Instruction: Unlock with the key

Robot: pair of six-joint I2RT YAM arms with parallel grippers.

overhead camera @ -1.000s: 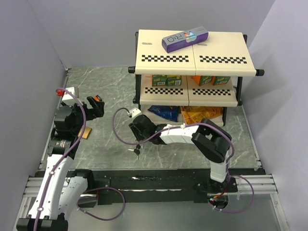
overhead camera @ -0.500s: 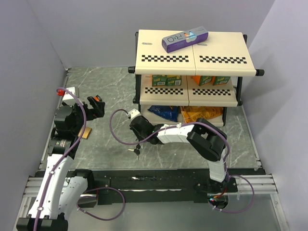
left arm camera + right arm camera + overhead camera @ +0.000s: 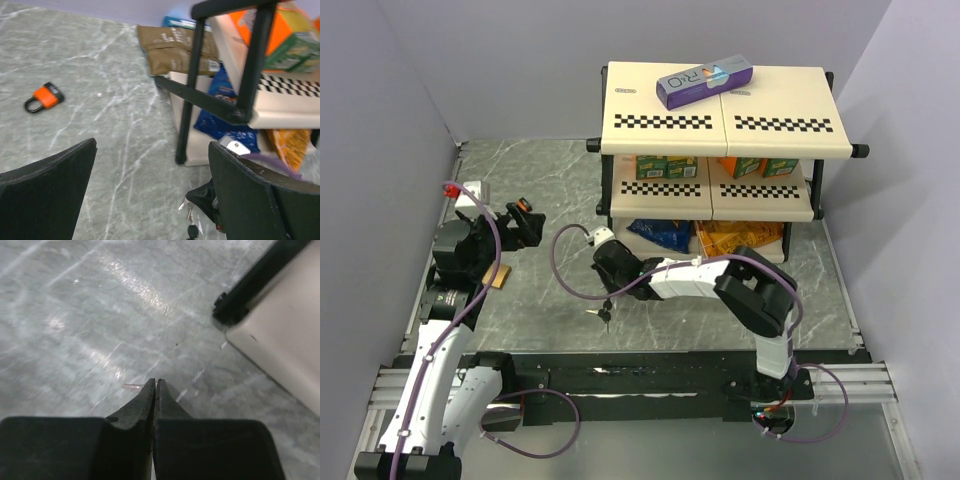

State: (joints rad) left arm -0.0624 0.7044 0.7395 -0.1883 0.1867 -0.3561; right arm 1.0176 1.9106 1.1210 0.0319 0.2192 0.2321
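Note:
My right gripper [image 3: 608, 298] is low over the marble floor in front of the shelf, its jaws pressed together [image 3: 156, 381]. It is shut on the key [image 3: 183, 203], whose thin silver blade pokes out beside the tips [image 3: 132, 386]. A second small key with a black head [image 3: 192, 230] lies on the floor just beside it, seen as a small dark bunch [image 3: 603, 316] from above. The orange-and-black padlock [image 3: 45, 97] lies on the floor away to the left. My left gripper [image 3: 528, 225] hovers at the left, wide open [image 3: 151, 145] and holding nothing.
A three-level cream shelf [image 3: 720, 120] with a black frame leg [image 3: 192, 100] stands at the back, with a purple box [image 3: 705, 80] on top and snack packs below. A brown pouch [image 3: 175, 45] lies by the leg. A small brown card [image 3: 498, 276] lies near the left arm.
The right gripper's jaws have closed from half open to fully shut at the keys. The left gripper has shifted slightly to the right, still open.

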